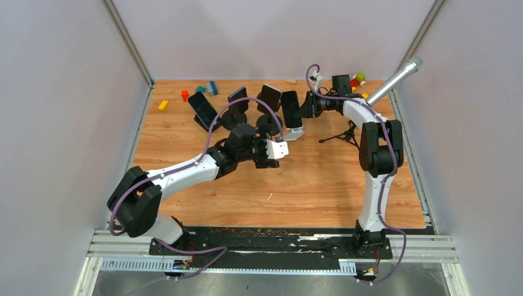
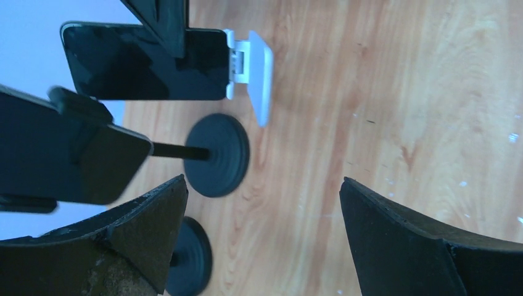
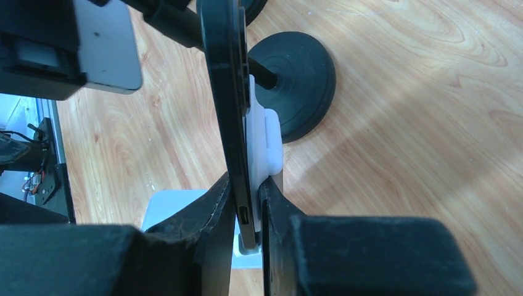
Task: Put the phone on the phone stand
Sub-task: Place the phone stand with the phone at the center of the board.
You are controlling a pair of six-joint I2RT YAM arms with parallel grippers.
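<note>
The phone (image 1: 290, 108) is a dark slab standing upright on the white phone stand (image 1: 295, 133) behind the table's middle. My right gripper (image 1: 303, 109) is shut on it from the right. In the right wrist view the phone (image 3: 229, 92) shows edge-on, pinched between the fingers (image 3: 210, 216) together with the stand's white back plate (image 3: 266, 145). My left gripper (image 1: 273, 154) hovers just in front of the stand, open and holding nothing. From the left wrist, its jaws (image 2: 262, 216) stand wide apart over bare wood, with the phone (image 2: 135, 65) and stand (image 2: 256, 68) ahead.
Three other dark phones lean on black stands (image 1: 237, 117) left of the white one. Coloured blocks (image 1: 185, 95) lie at the back left and back right. A small tripod (image 1: 345, 132) and a silver microphone (image 1: 395, 80) stand by the right arm.
</note>
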